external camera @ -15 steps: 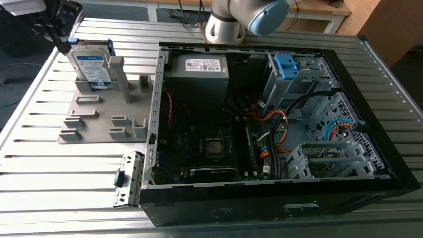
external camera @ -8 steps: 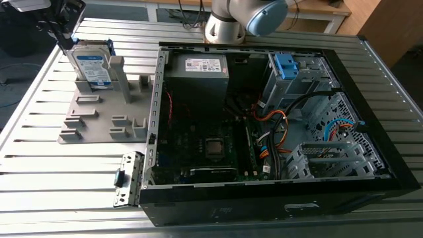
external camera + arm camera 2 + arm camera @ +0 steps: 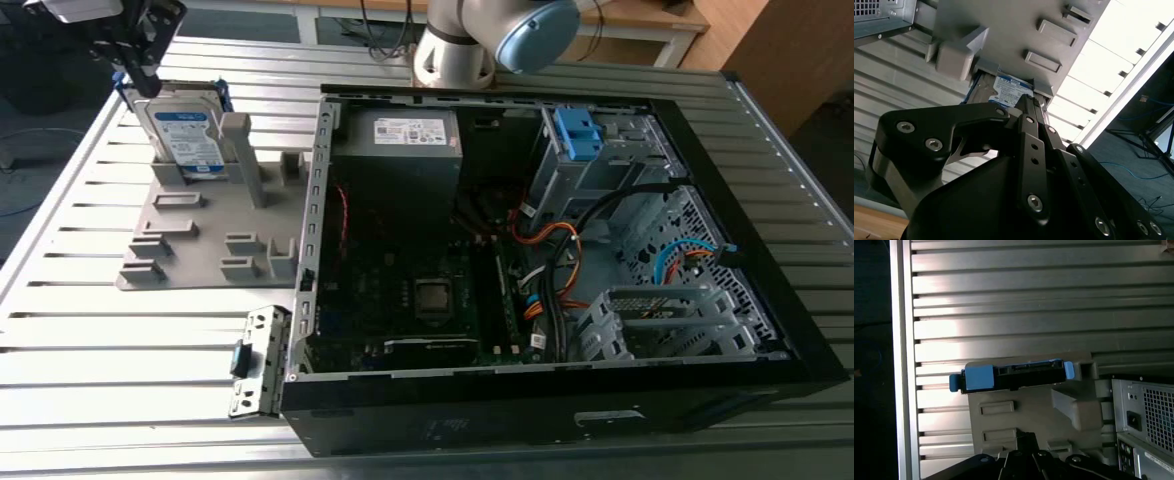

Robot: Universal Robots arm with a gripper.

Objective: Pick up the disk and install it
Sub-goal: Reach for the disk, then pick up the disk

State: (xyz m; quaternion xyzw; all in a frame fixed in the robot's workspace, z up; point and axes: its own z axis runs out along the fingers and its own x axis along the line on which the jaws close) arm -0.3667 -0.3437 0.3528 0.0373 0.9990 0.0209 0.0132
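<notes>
The disk, a flat rectangular silver hard drive w/ a white-and-blue label and a bright blue plastic caddy round it, stood on edge in a slot of the grey plastic holder block. The block lay on the ribbed metal table at the exterior view's left, just beside the open black computer case and outside it. Disk not yet lifted, not yet installed.

Handling, as a judgement: prob. dense and fairly heavy for its size, and fully rigid. The metal faces looked smooth and apt to slip. Internals are shock-sensitive, so no knocks or drops. The caddy is plastic, so it prob. flexes a little and gives more grip than bare metal. Best hold looked to be across the two broad faces at the exposed upper edge, approx. mid-length, so it lifts w/o tipping. The first wrist view showed the disk edge-on, blue at both ends, its upper edge free of the block.

Tool: the black two-finger gripper hung over the disk's upper edge, toward the end at the exterior view's left. It was close, but no contact was visible. In the second wrist view the gripper pointed at the label. Its jaws looked drawn together, narrow, w/ nothing between them.
</notes>
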